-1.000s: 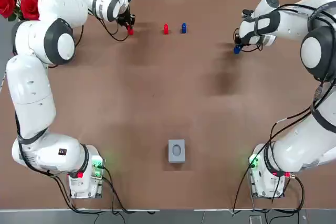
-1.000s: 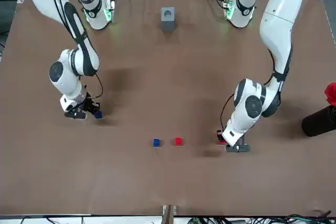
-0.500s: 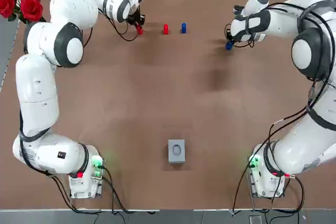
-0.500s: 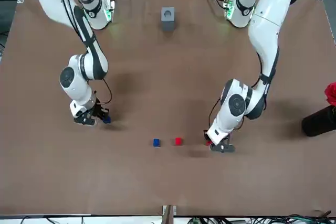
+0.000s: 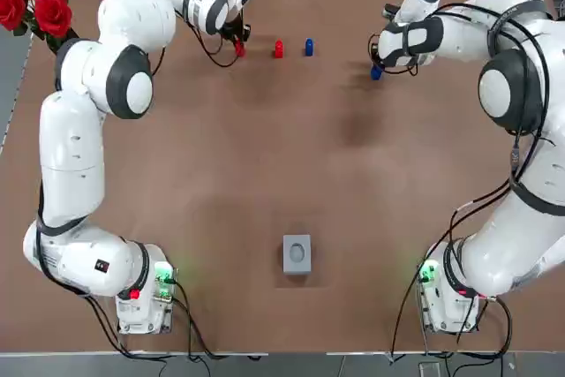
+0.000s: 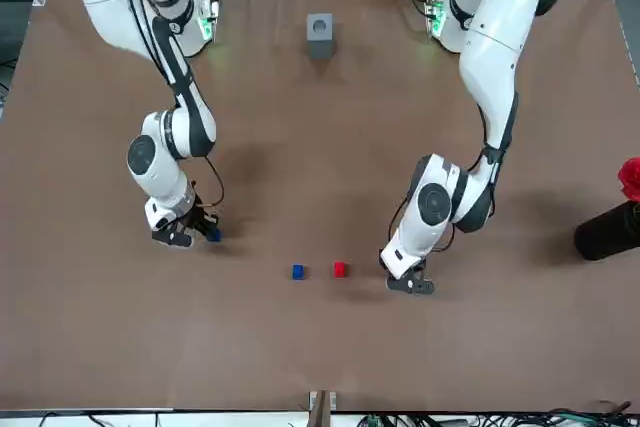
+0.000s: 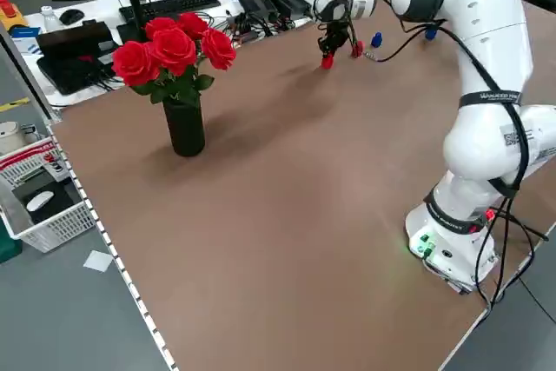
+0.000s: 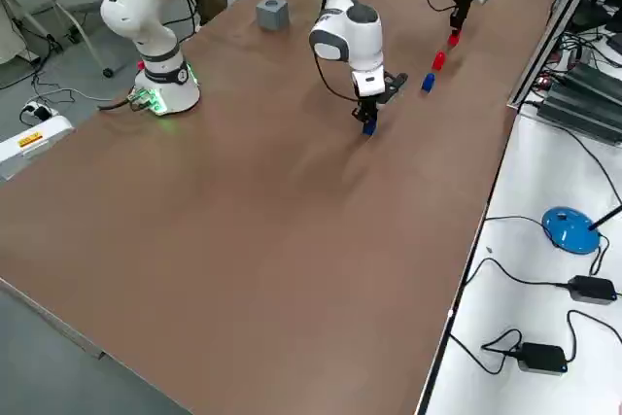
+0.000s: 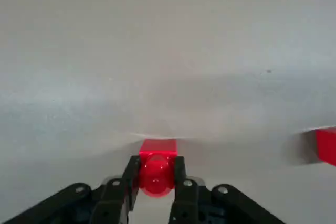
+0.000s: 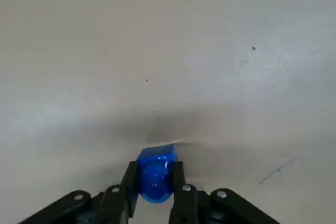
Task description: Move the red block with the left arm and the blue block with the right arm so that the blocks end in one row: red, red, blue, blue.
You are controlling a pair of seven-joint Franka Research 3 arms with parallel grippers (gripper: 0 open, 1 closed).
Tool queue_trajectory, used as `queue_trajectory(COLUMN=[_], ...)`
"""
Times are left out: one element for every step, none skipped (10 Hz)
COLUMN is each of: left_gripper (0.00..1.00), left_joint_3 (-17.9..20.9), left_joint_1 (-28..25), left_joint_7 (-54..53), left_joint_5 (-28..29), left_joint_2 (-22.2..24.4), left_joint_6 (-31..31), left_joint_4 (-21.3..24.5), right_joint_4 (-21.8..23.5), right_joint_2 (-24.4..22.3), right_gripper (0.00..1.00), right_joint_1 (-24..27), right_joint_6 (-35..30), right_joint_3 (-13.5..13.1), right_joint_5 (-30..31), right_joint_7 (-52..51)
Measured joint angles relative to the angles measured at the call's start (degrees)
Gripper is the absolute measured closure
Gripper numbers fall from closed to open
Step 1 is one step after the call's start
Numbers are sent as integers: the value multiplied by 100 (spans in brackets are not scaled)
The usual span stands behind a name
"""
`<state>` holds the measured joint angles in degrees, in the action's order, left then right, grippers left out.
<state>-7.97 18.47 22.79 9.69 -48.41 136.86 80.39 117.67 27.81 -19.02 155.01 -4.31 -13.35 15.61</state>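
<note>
Brown tabletop [image 5: 291, 147] stretches between the two arms, and at its far edge sit a resting red block [image 5: 278, 48] and, just beside it, a resting blue block [image 5: 308, 46].

The left gripper [image 5: 237, 40] is clenched on the carried red block [image 9: 156, 167], held low over the table. Over the past second it has travelled inward along the far edge. It now sits near the resting red block on that block's outer side, with a gap left between them.

The right gripper [image 5: 378, 64] grips the carried blue block [image 10: 155, 173] in the same way. It has also come inward, toward the resting blue block, though it is still clearly farther from its neighbour than the red one is.

Both arms seem to be in the carrying stage, closing on the middle pair from opposite sides. That would give the order red, red, blue, blue. The red side looks nearly placed, while the blue side probably has more ground to cover and needs to line up with the row before release. Neither block has been let go yet.
</note>
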Motion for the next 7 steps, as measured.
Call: queue_trajectory(left_gripper=[70, 70, 70, 70, 70, 70, 70], left_joint_3=[71, 222, 363, 420, 426, 427, 428], left_joint_1=[89, 241, 387, 462, 495, 522, 543], left_joint_7=[0, 0, 0, 1, 5, 87, 208], left_joint_5=[0, 0, 0, 0, 0, 0, 0], left_joint_2=[-108, -188, -259, -325, -383, -436, -462], left_joint_6=[-68, -86, -105, -158, -235, -285, -311], left_joint_4=[-200, -350, -485, -608, -725, -821, -867], right_joint_4=[-113, -245, -384, -529, -693, -861, -1013], right_joint_2=[64, 135, 218, 294, 386, 479, 559], right_gripper=[70, 70, 70, 70, 70, 70, 70], right_joint_1=[-47, -89, -150, -212, -282, -350, -408], right_joint_6=[-50, -109, -154, -233, -296, -370, -447], right_joint_3=[-14, -15, -17, -33, -32, -31, -30], right_joint_5=[2, 2, 3, 6, 7, 7, 7], right_joint_7=[76, 154, 262, 386, 522, 632, 720])
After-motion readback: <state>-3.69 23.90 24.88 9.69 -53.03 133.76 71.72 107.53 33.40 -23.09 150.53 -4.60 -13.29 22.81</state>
